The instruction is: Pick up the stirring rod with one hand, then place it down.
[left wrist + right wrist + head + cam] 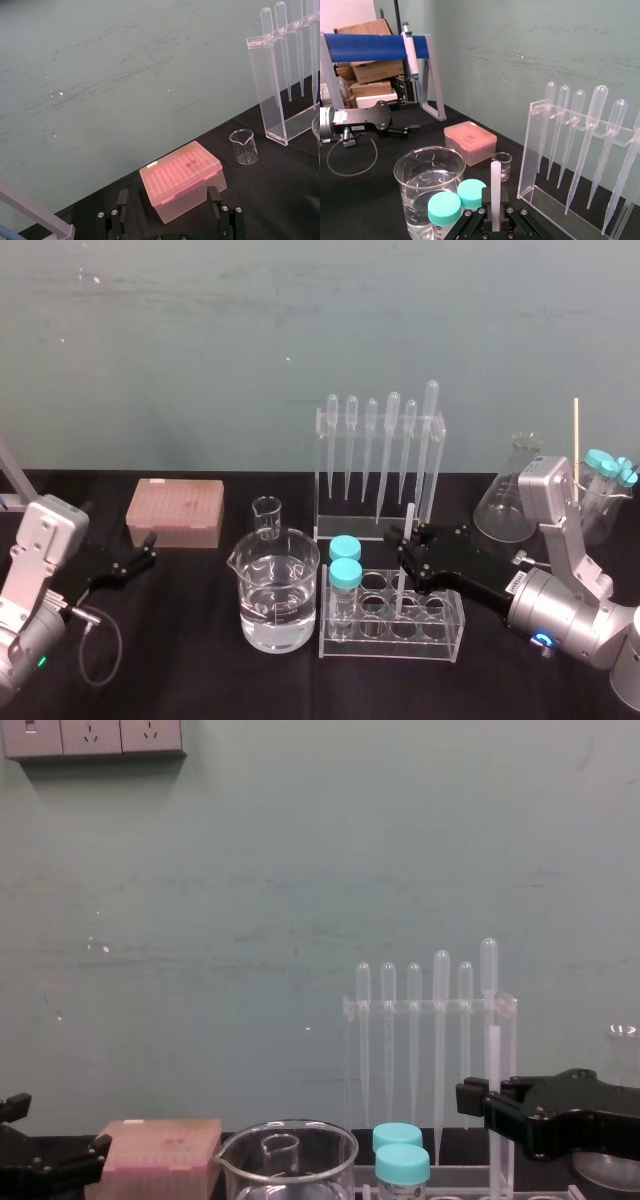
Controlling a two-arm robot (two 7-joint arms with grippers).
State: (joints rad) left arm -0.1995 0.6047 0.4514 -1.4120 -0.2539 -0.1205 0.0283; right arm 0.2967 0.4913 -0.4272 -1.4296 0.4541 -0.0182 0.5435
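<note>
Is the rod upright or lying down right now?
Upright: the rod stands near vertical with its lower end in the tube rack, the right tool closed around it.

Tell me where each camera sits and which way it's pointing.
Head view: high, looking down on the black table; left gripper and right gripper show.
Chest view: low, facing the wall; right gripper at lower right.
Left wrist view: faces the pink tip box past the open left gripper.
Right wrist view: faces the pipette rack past the right gripper, shut on the stirring rod.
Shared: head and right wrist show the stirring rod.
</note>
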